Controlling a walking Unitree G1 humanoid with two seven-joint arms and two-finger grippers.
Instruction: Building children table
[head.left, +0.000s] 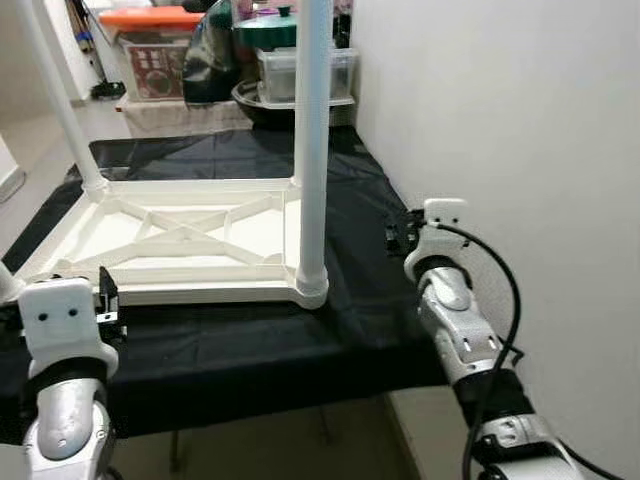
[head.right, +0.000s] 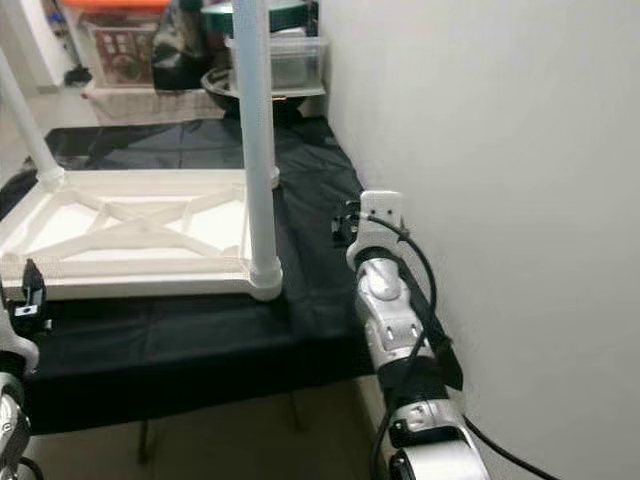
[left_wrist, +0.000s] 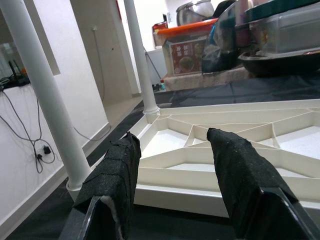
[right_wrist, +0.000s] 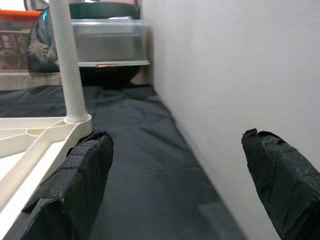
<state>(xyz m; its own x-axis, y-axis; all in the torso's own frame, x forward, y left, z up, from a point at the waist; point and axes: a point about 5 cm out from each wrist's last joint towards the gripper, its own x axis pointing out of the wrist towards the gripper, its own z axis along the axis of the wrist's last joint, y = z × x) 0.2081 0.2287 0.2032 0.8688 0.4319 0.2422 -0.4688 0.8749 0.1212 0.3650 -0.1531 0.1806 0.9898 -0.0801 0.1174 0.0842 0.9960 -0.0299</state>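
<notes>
Spread wide apart and holding nothing, the fingers of the right end effector (right_wrist: 175, 185) are seen over the black cloth (head.left: 340, 290) between the white wall (head.left: 500, 130) and the upturned children table (head.left: 190, 240). The left end effector (left_wrist: 175, 175) is likewise held open and empty, just short of the near edge of the table's ribbed underside, with its fingers (left_wrist: 117, 170) pointed toward the frame.

The table is laid upside down on the cloth-covered desk (head.left: 250, 360), and its white legs are stood upward: the near right leg (head.left: 313, 150) is seated in its corner socket, a far left leg (head.left: 62, 105) is seen at the opposite corner, and a near left leg (left_wrist: 47, 100) is shown close beside the left fingers in the left wrist view.

Beyond the desk, a clear plastic box (head.left: 300, 72) with a green lid (head.left: 268, 30), a dark bowl (head.left: 265, 100) and an orange-lidded bin (head.left: 152, 55) are stacked against the wall. Cables (left_wrist: 20, 125) hung on a side wall are revealed in the left wrist view. A black cable (head.left: 500, 290) is looped along the right arm (head.left: 460, 330) in the head views.
</notes>
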